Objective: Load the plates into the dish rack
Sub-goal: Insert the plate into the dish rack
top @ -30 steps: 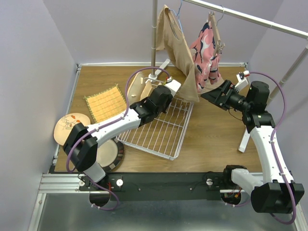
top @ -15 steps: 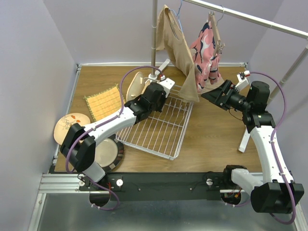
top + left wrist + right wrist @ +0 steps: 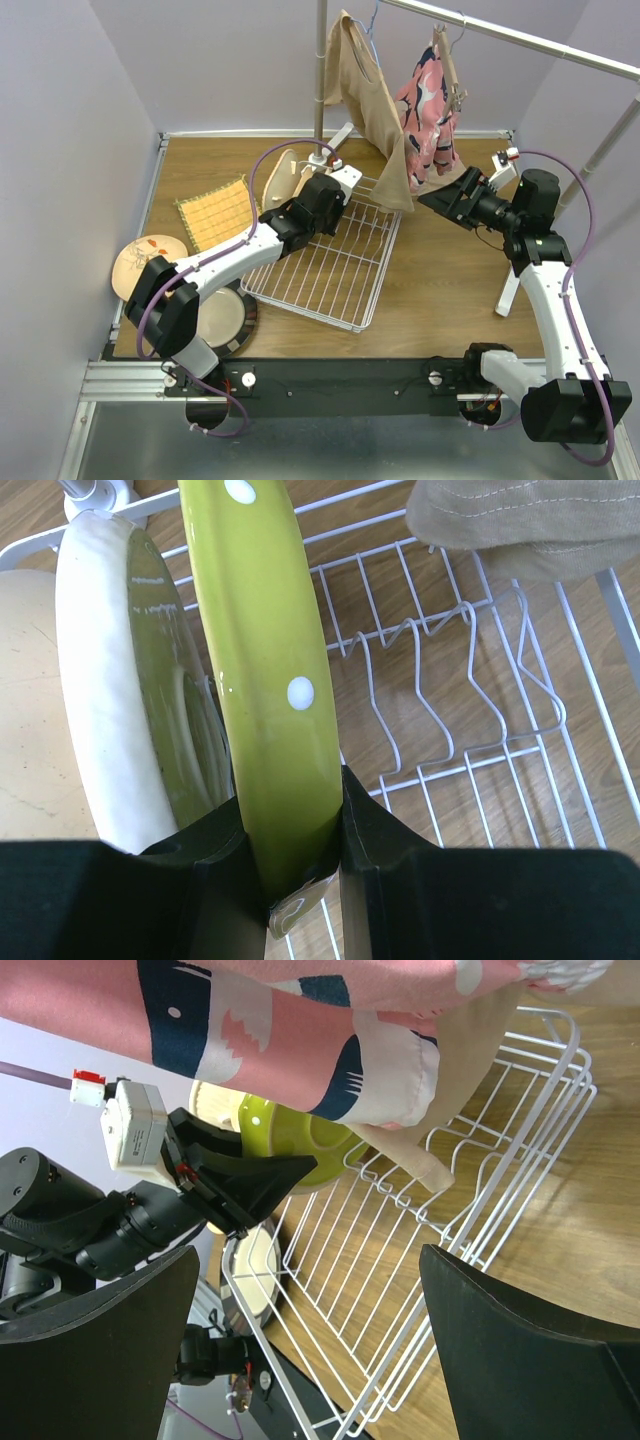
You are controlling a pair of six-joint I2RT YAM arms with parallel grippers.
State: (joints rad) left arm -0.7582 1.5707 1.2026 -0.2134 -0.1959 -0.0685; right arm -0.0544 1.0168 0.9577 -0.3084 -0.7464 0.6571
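Observation:
In the left wrist view my left gripper [image 3: 290, 815] is shut on the lower rim of a lime green plate with white dots [image 3: 262, 660]. The plate stands upright on edge over the far-left corner of the white wire dish rack [image 3: 335, 270]. Close on its left a cream plate [image 3: 95, 700] stands upright in the rack, also visible from above [image 3: 282, 172]. A tan floral plate [image 3: 138, 262] and a dark-rimmed plate [image 3: 228, 318] lie flat on the table left of the rack. My right gripper [image 3: 440, 200] hangs open above the table right of the rack, holding nothing.
A square yellow woven mat [image 3: 218, 213] lies left of the rack. A clothes rail carries a tan garment [image 3: 375, 100] and a pink patterned garment [image 3: 430, 105] over the rack's far edge. The rail's white leg [image 3: 508, 290] stands at the right.
My left gripper has carried the lime green plate a little left and farther back, closer to the cream plate. The right arm has not moved.

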